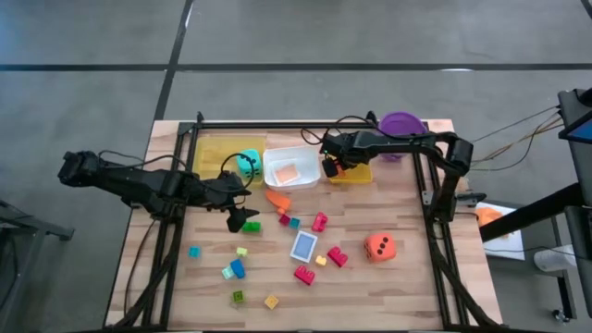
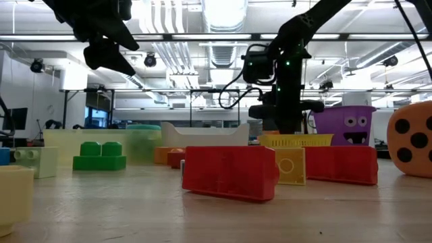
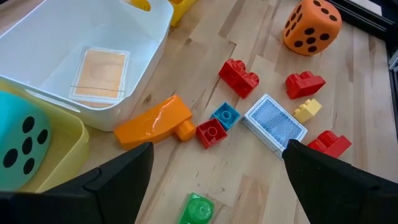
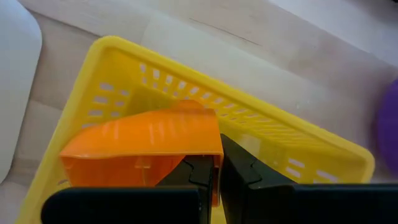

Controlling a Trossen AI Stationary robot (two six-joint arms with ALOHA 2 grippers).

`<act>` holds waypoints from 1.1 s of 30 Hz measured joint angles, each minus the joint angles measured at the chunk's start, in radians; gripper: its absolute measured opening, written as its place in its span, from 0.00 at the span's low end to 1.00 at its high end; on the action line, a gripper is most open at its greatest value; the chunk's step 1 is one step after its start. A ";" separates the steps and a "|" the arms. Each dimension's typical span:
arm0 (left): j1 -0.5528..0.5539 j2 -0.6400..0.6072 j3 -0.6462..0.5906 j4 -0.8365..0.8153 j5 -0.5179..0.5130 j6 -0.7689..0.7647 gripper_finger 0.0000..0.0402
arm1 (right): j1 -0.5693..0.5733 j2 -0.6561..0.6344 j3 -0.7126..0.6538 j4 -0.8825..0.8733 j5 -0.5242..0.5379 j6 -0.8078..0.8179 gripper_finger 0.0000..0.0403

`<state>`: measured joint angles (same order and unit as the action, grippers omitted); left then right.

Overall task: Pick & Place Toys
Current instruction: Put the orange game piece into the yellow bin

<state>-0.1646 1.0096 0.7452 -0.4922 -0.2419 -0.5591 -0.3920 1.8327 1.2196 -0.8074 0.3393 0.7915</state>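
The right gripper (image 4: 214,168) pinches a flat orange plastic piece (image 4: 143,146) over the yellow slotted basket (image 4: 298,152), seemingly to drop it in; the left gripper (image 1: 242,215) hovers spread above scattered blocks on the wooden bench (image 1: 407,287).

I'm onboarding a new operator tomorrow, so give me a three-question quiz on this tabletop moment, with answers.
1. True or false: the right gripper is shut on the flat orange plastic piece above the yellow slotted basket.
2. Multiple choice: what lies inside the white plastic tray? A) red block B) orange card C) blue card
3. Fill in: the teal dotted die sits in the pale ____ tray.

Key: 1 true; 2 B, the orange card; 3 yellow. The left gripper hovers open above the green block.
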 joint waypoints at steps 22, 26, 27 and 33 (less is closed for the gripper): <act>0.000 0.000 0.000 -0.007 0.000 0.000 0.88 | 0.001 0.022 0.002 0.007 0.000 -0.010 0.02; 0.000 0.000 0.000 -0.007 0.000 0.000 0.88 | 0.001 0.022 0.002 0.007 0.000 -0.016 0.02; 0.000 0.000 0.000 -0.007 0.000 0.000 0.88 | 0.001 0.022 0.002 0.007 0.000 -0.023 0.02; 0.000 0.000 0.000 -0.007 0.000 0.000 0.88 | 0.001 0.022 0.002 0.007 0.000 -0.037 0.02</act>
<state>-0.1646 1.0096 0.7452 -0.4995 -0.2417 -0.5594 -0.3912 1.8542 1.2217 -0.8001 0.3397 0.7549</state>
